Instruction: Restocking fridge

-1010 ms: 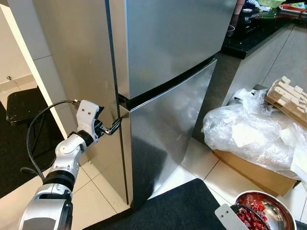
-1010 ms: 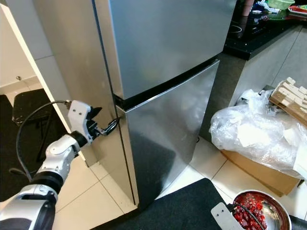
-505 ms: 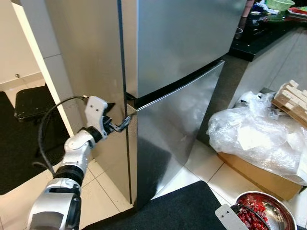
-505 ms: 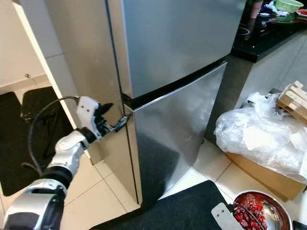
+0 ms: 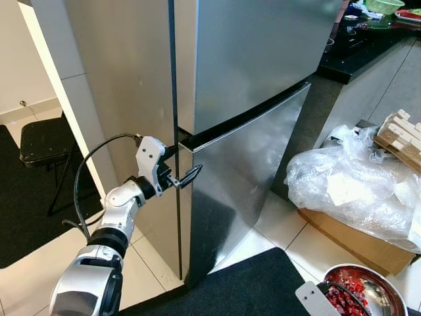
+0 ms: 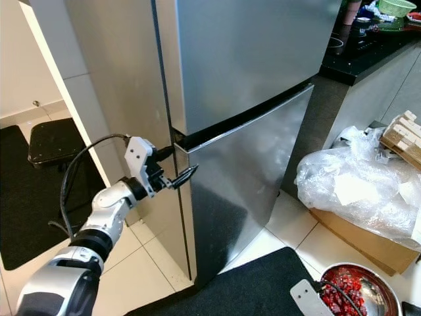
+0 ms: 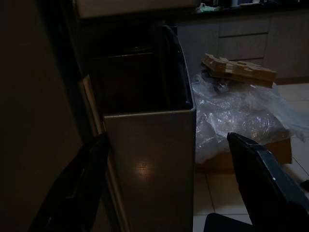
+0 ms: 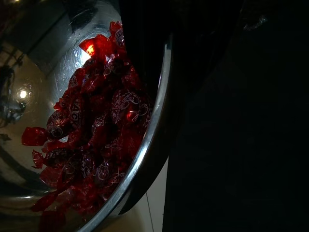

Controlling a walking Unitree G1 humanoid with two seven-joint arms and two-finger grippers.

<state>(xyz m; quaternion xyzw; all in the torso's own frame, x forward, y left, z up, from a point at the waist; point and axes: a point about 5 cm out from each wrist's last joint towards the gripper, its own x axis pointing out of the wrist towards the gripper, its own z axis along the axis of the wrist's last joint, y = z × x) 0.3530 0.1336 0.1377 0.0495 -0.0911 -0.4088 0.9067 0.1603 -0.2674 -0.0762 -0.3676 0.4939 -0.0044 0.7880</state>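
My left end effector is up at the fridge, fingers spread open at the top corner of the lower door, right by the seam under the upper door. Nothing is gripped there. My right end effector is low, clamped on the rim of a steel bowl full of red-wrapped candies. A box under crumpled plastic sits on the floor right of the fridge, near the black mat.

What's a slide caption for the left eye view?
Left gripper open at the fridge's lower door edge; right gripper holds a bowl of red sweets.
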